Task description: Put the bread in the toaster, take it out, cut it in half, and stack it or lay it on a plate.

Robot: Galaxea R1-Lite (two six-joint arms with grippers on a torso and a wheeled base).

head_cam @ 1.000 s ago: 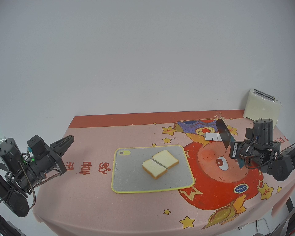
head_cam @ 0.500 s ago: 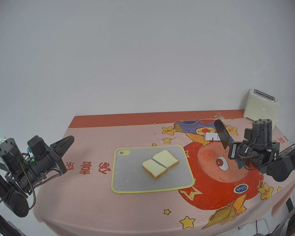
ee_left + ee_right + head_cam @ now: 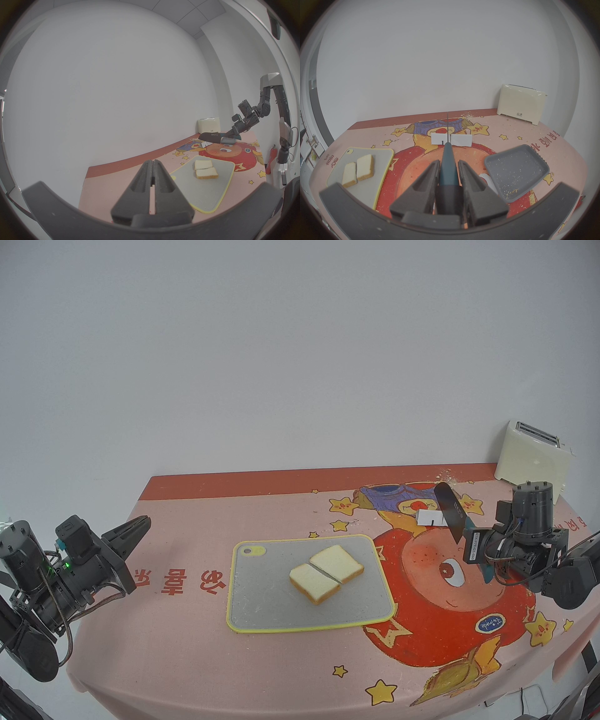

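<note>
- The right claw (image 3: 476,545), clamped on the dark-bladed knife (image 3: 451,510), has edged slightly leftward.
- Two square bread halves (image 3: 326,573) lie mid-frame, side by side on the grey, yellow-rimmed cutting board (image 3: 262,602).
- The left claw (image 3: 139,529) is pressed together, unmoved.

A pink tablecloth (image 3: 187,627) covers the tabletop, printed with a large red cartoon figure toward the right edge, yellow stars, and red characters near the left edge. A dark red band runs along the far edge. A small white paper card (image 3: 430,517) stands folded toward the far right corner, with scattered crumbs (image 3: 447,475) beyond it.
</note>
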